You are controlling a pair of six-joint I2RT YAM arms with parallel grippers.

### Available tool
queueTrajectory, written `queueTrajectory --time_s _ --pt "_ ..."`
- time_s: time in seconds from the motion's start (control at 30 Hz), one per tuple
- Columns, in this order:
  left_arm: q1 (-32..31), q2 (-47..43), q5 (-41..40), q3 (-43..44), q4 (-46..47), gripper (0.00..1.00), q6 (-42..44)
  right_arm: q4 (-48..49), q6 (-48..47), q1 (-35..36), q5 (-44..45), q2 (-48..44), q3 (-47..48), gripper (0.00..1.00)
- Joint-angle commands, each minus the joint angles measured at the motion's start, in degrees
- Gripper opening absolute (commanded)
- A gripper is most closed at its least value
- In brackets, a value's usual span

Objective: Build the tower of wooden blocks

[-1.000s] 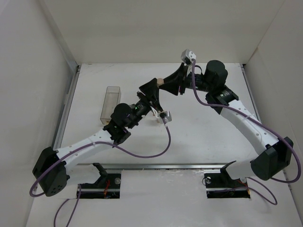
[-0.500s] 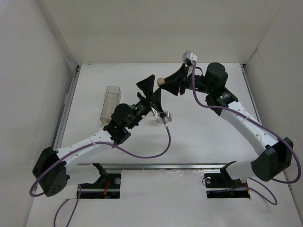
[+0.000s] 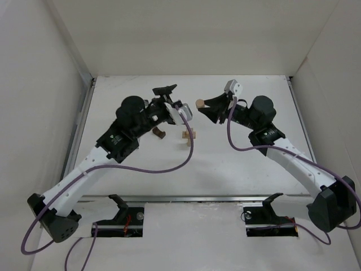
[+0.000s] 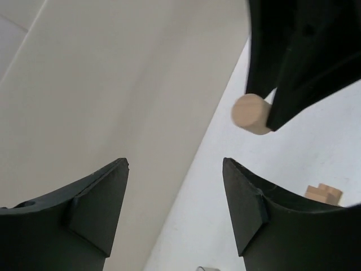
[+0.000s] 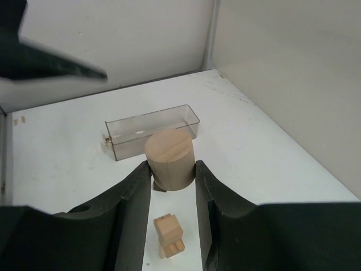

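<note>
The wood block tower (image 3: 189, 135) is a small pale tan post with a crosspiece, standing mid-table; it also shows in the right wrist view (image 5: 169, 234). A dark brown arch block (image 3: 159, 133) lies on the table just left of it. My right gripper (image 3: 201, 105) is shut on a pale wooden cylinder (image 5: 171, 158) and holds it in the air, behind and above the tower. My left gripper (image 3: 172, 97) is raised, open and empty (image 4: 175, 169), and faces the cylinder (image 4: 251, 114).
A clear rectangular plastic box (image 5: 152, 131) lies on the table to the left of the tower, hidden by the left arm in the top view. White walls enclose the table on three sides. The two grippers are close to each other above the table's rear middle.
My left arm has lifted and swung back to the left, off the tower, uncovering the tower and the dark arch block. My right gripper has shifted slightly with the cylinder.
</note>
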Motion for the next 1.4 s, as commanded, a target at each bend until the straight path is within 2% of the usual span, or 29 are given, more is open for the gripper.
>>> queueTrajectory --time_s 0.0,0.07,0.13,0.17,0.3,0.4,0.53,0.7,0.9,1.07,1.17,1.37 --pt "3.88 -1.44 8.42 6.63 -14.63 0.64 -13.97 11.4 -5.2 0.2 1.54 -2.71 -3.84 0.0" --pt "5.2 1.19 11.31 11.46 -17.01 0.64 -18.9 11.41 -5.74 0.2 0.23 -3.33 -3.86 0.0" --pt "5.74 4.52 13.34 16.64 -23.41 0.64 -21.8 10.36 -6.35 0.2 -1.27 -3.33 -3.86 0.0" --pt "5.74 8.45 16.05 22.23 -26.13 0.66 -23.64 9.75 -6.87 0.2 -2.58 -2.72 -3.86 0.0" --pt "5.74 17.18 24.05 33.7 -39.5 0.71 -23.66 9.13 -7.4 0.2 -3.29 -2.19 -3.33 0.0" --pt "5.74 23.49 23.21 41.85 -45.4 0.71 -27.25 8.25 -8.46 0.73 -3.82 -2.19 -2.81 0.0" --pt "5.21 30.63 21.01 51.28 -52.69 0.63 -31.29 6.23 -8.46 0.73 -3.29 -2.19 -2.81 0.0" --pt "4.59 31.96 17.76 53.05 -52.36 0.59 -35.69 5.7 -9.51 1.35 -2.15 -2.19 -2.81 0.0" --pt "3.98 32.75 13.53 53.05 -51.65 0.48 -42.11 5.17 -9.52 2.92 3.11 -2.19 -2.81 0.0" --pt "3.98 35.21 13.0 54.28 -52.18 0.48 -47.21 5.17 -10.04 3.98 5.93 -1.05 -2.81 0.0" --pt "3.98 35.83 11.69 54.28 -52.18 0.4 -48.27 5.17 -10.04 4.51 7.07 -1.04 -2.81 0.0" --pt "3.45 36.97 11.77 54.19 -51.66 0.39 -48.8 5.17 -10.57 4.51 6.55 -0.52 -2.81 0.0"
